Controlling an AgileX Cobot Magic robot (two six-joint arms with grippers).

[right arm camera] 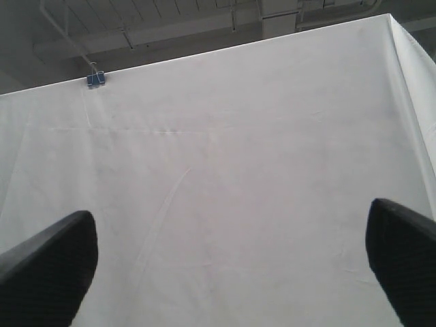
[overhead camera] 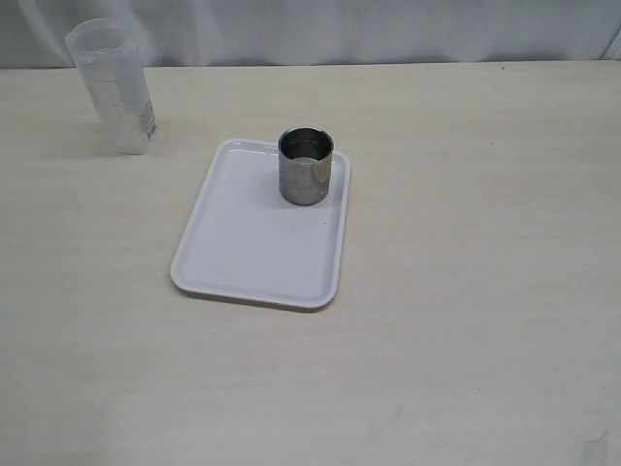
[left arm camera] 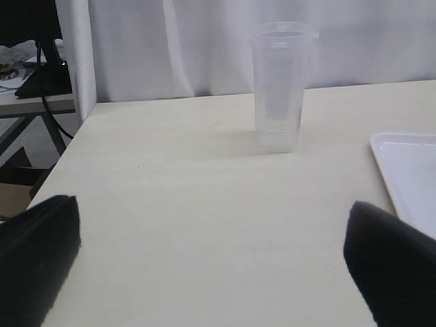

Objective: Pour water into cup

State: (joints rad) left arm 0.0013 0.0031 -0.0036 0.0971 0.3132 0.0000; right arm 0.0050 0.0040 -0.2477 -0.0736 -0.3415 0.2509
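Note:
The short shiny steel cup [overhead camera: 306, 167] stands upright on the far right part of a white tray [overhead camera: 254, 252]. A tall translucent plastic beaker [overhead camera: 113, 85] stands on the table at the far left; the left wrist view shows the beaker [left arm camera: 280, 87] ahead, well apart from the gripper. The water is too clear to make out. My left gripper [left arm camera: 218, 262] is open, low over bare table, with nothing between its dark fingers [left arm camera: 37, 255]. My right gripper [right arm camera: 228, 266] is open too and faces a white curtain. Neither gripper shows in the exterior view.
A corner of the white tray [left arm camera: 409, 167] shows in the left wrist view beside the beaker. A white curtain [overhead camera: 340, 29] hangs along the table's far edge. Past the table's left edge stand a desk and cables [left arm camera: 30, 75].

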